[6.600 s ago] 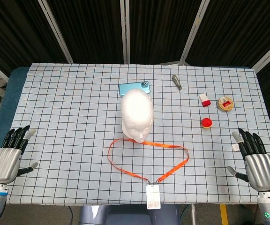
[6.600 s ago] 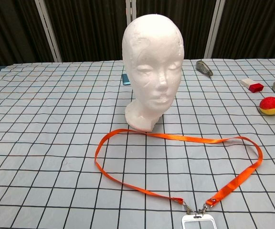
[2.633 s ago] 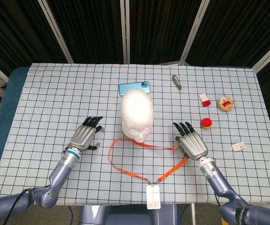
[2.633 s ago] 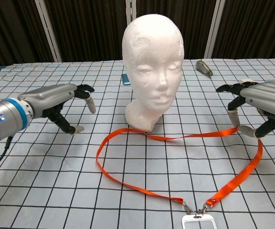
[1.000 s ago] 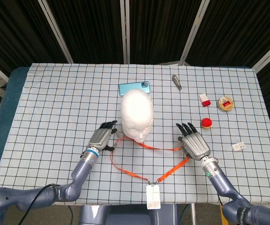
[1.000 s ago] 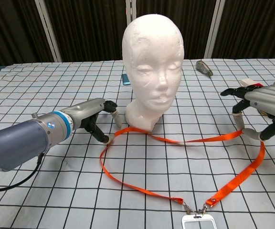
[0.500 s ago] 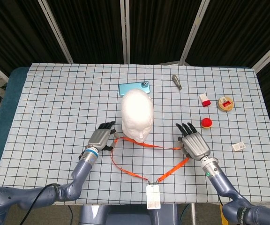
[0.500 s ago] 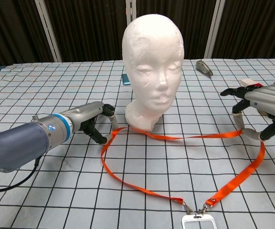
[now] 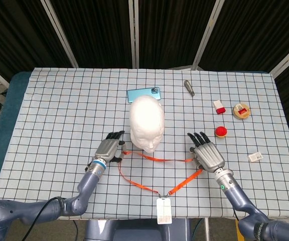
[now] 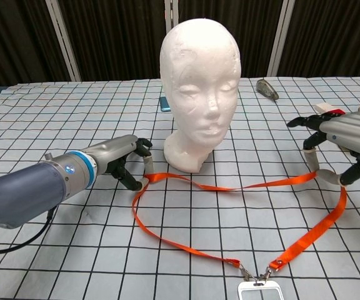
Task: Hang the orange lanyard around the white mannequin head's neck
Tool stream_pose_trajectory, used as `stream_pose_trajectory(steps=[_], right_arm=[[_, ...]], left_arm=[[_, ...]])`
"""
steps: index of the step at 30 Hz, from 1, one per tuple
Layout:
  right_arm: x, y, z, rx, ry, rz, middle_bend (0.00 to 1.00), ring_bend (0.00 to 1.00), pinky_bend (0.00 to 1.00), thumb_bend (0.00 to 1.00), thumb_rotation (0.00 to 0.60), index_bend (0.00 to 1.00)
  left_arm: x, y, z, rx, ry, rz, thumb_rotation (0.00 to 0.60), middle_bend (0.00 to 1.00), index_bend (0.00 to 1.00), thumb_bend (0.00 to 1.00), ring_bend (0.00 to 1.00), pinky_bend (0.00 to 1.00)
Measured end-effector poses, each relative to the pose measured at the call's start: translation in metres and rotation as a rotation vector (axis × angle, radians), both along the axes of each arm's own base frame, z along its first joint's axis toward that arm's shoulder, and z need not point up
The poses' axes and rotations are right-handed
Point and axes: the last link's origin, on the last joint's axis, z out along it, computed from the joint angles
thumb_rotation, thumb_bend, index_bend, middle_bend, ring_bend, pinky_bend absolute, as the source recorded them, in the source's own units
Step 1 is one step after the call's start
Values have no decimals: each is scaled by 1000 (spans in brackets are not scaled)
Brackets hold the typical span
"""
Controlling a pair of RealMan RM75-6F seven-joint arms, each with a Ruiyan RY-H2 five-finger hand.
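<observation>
The white mannequin head (image 9: 146, 123) (image 10: 200, 81) stands upright mid-table, facing me. In front of it the orange lanyard (image 9: 154, 158) (image 10: 230, 187) lies as a loop, with its badge holder (image 9: 163, 210) at the table's near edge. My left hand (image 9: 109, 148) (image 10: 125, 161) is at the loop's left bend, beside the neck base, and pinches the strap between thumb and a curled finger. At the right bend my right hand (image 9: 207, 155) (image 10: 341, 139) pinches the strap, which rises slightly off the cloth there; its other fingers are spread.
Behind the head lies a blue phone (image 9: 144, 94). A grey metal piece (image 9: 189, 87), a red-and-white box (image 9: 219, 106), a round tin (image 9: 241, 111) and a red ball (image 9: 221, 131) sit at the right. A small white tag (image 9: 255, 156) lies near the right edge.
Both hands came in from the near corners to the loop's two bends. In the last second the left bend shifted slightly away from the neck base; the right hand barely moved.
</observation>
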Motion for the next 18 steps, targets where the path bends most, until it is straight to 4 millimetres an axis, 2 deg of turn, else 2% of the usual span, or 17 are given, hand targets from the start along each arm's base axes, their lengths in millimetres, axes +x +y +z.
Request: stream_pose_trajectory(steps=[8,18], right_arm=[[3,3,1,1,-7,24,52,0,0,482,600,724],[9,9,5,-4,-18,60,61,0,0,482,600,727]], left_arm=[[3,-1,0,3,-4,-7,600,0,684,614,0,0],[3,-10,10,16,-7,-55,600,0,701,614,0,0]])
